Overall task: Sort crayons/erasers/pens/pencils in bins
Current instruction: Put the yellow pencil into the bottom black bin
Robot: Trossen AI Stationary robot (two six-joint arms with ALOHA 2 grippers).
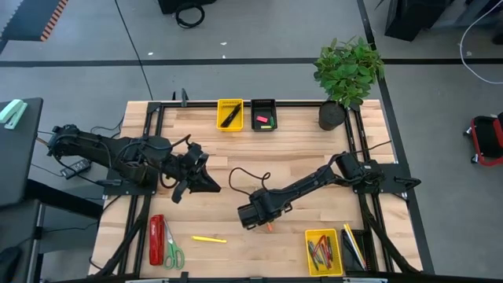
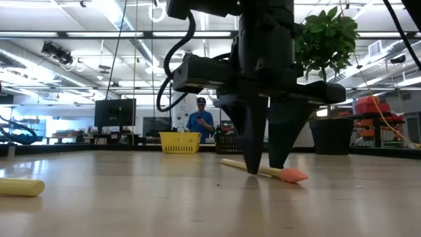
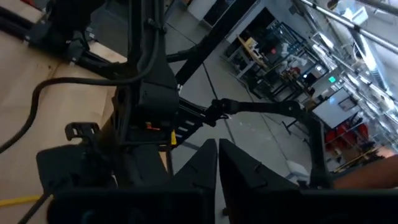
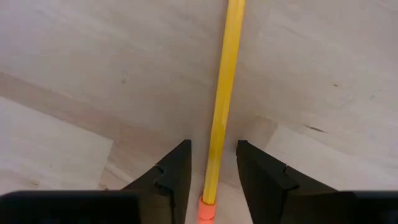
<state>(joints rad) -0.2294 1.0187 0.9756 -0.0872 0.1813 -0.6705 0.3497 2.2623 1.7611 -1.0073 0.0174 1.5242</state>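
A long thin yellow pencil with a pink eraser end lies flat on the wooden table, near the middle. My right gripper points down over its eraser end and is open. One finger stands on each side of the pencil, with a gap on both sides, and the fingertips are down at the table top. In the high view this gripper hides most of the pencil. My left gripper waits shut above the table's left half and holds nothing.
At the far edge stand a yellow bin with black pens and a black bin with erasers. Near right are a yellow bin and a black bin. A yellow stick, stapler and scissors lie near left. A plant stands far right.
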